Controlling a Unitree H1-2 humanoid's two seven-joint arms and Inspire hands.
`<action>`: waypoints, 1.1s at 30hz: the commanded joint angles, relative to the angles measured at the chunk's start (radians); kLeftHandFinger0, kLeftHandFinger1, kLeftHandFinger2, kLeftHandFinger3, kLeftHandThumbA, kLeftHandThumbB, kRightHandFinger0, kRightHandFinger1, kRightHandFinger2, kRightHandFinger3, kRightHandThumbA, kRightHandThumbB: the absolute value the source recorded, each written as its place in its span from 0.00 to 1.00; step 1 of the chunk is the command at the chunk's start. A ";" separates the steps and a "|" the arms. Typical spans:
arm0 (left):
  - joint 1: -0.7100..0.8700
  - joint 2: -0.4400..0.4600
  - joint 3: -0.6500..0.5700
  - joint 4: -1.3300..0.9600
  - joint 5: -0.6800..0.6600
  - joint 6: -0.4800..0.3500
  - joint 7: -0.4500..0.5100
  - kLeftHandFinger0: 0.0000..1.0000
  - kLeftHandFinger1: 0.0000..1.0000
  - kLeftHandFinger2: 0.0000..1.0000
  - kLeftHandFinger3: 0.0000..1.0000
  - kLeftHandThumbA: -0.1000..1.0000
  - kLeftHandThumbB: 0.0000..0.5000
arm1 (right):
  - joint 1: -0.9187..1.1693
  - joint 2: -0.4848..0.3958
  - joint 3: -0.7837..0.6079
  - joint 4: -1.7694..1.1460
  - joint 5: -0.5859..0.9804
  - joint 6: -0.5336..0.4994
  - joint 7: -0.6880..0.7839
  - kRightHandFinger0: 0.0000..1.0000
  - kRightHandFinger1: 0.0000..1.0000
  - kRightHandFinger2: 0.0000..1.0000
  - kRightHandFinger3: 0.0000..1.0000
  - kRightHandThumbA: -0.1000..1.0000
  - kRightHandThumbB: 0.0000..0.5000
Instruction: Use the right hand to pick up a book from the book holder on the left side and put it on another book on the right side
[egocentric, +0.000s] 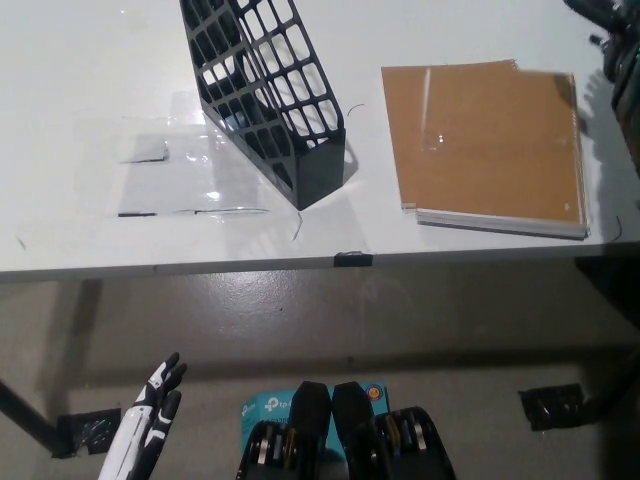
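Note:
A brown-covered spiral book (485, 135) lies flat on the white table (90, 90) at the right, stacked on another book whose page edges (500, 218) show along the near side. The black mesh book holder (265, 90) stands left of the stack, with no book visible inside it. My black right hand (615, 40) shows only partly at the top right corner, off the book's far right corner and holding nothing. Below the table edge at the lower left, my white left hand (148, 435) rests with its fingers stretched out and nothing in them.
A sheet of clear film (170, 170) is taped flat on the table left of the holder. The table's front edge (300, 265) crosses the picture, with a small black clip (352, 259) on it. Grey floor lies below.

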 joint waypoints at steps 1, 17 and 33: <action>0.006 0.008 0.009 -0.018 -0.003 -0.046 0.019 1.00 1.00 1.00 1.00 1.00 0.00 | -0.111 -0.033 0.021 -0.042 -0.062 -0.099 -0.052 1.00 1.00 1.00 1.00 0.78 0.53; -0.087 0.004 0.005 0.005 -0.014 -0.039 0.000 1.00 1.00 1.00 1.00 1.00 0.04 | 0.119 -0.110 0.138 -1.239 -0.255 0.036 0.029 1.00 1.00 1.00 1.00 1.00 0.77; -0.276 0.010 0.007 0.038 -0.138 -0.010 -0.082 1.00 1.00 1.00 1.00 1.00 0.18 | 0.894 -0.028 0.115 -2.185 -0.299 -0.070 0.069 1.00 1.00 1.00 1.00 1.00 0.57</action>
